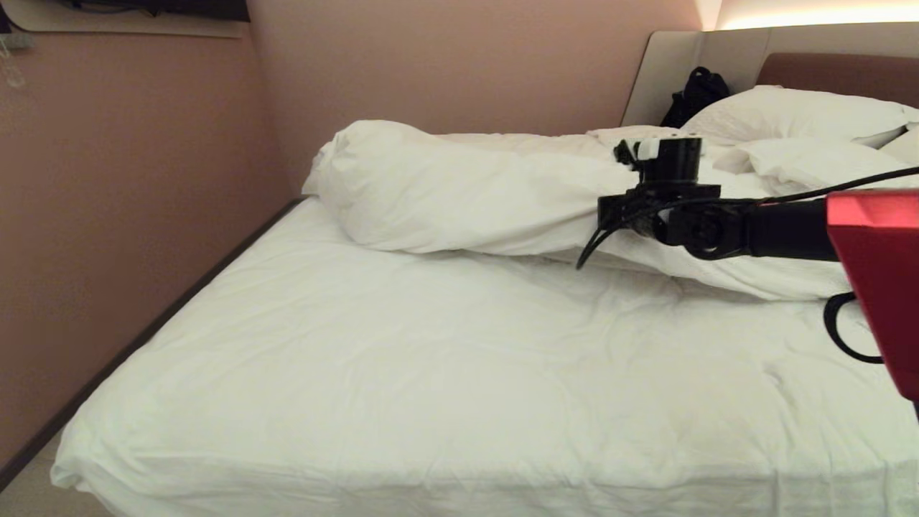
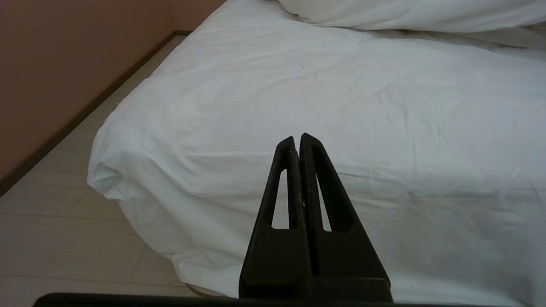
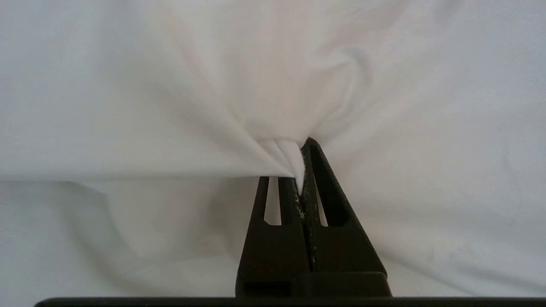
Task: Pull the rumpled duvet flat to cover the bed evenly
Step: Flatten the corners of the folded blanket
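Head view: the bed [image 1: 431, 373] fills most of the frame, its white fitted sheet [image 1: 402, 337] bare over the near and middle mattress; the duvet [image 1: 459, 194] lies bunched in a long puffy roll across the far part of the mattress, running from the wall side toward the pillows [image 1: 790, 115]; a black bag-like object [image 1: 698, 93] sits against the beige headboard surround [image 1: 675, 68], exact kind unclear; brown headboard [image 1: 840, 72] behind the pillows; pink wall [image 1: 129, 201] along the bed's left side; the right arm [image 1: 761, 230] reaches in from the right edge over the duvet's near fold, with a red housing [image 1: 879, 273] at the frame edge; the right hand itself is hidden behind the wrist here, fingertips not visible.

Left wrist view: the left hand [image 2: 297, 140] has its 2 fingers pressed together, gripping nothing; it hangs off the bed's corner, apart from the fabric; the sheeted mattress corner drops to a pale tiled floor [image 2: 64, 230]; the edge of the duvet shows at the far end of the mattress.

Right wrist view: the right hand [image 3: 302, 170] is pinching a fold of the duvet between closed fingers; white cloth gathers into radiating creases at the tips and covers 1 fingertip; white fabric fills the rest of the frame.
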### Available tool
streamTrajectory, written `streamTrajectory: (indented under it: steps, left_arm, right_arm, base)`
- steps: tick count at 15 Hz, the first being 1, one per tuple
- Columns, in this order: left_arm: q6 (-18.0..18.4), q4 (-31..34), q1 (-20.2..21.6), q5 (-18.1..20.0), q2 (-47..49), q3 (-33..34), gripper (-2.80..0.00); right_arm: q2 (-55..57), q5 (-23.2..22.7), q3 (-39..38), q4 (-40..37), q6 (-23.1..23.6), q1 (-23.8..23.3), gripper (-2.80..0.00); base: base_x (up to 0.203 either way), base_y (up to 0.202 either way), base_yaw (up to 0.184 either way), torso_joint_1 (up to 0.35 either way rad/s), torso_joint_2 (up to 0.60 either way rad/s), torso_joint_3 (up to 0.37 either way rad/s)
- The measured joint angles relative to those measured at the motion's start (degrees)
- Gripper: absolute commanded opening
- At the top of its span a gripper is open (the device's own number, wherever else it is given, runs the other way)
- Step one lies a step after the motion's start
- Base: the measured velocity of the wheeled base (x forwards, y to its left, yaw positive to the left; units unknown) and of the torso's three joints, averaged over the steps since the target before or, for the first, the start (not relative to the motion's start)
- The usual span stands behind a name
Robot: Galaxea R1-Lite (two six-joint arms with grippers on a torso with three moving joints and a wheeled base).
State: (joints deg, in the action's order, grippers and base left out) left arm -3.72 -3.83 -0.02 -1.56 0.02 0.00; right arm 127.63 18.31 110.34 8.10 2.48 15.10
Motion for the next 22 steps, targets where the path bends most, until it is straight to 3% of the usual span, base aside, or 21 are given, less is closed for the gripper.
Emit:
streamTrajectory:
  steps: [6,11,14,22]
  left_arm:
    - [-0.02,0.02,-0.02,0.04,0.0,0.0,-2.8]
    - [-0.01,0.01,-0.02,0.0,0.0,0.0,-2.8]
    - [-0.02,0.01,-0.02,0.01,0.0,0.0,-2.8]
    - [-0.02,0.0,0.0,0.0,0.0,0.0,-2.8]
  right_arm:
    - [-15.54,-10.11,-0.46,-16.34,-14.01,1.85,-2.8]
    - [-29.38,-18.45,-2.95,-29.23,-22.11,3.5,-2.8]
    - [-38.6,-22.14,-9.76,-35.3,-24.33,3.93,-2.8]
    - [-60.2,-28.74,-31.51,-44.21,-24.31,4.07,-2.8]
  base:
    - [0.0,0.0,0.0,0.0,0.0,0.0]
    - [0.0,0.0,0.0,0.0,0.0,0.0]
    - [0.0,0.0,0.0,0.0,0.0,0.0]
    - [0.0,0.0,0.0,0.0,0.0,0.0]
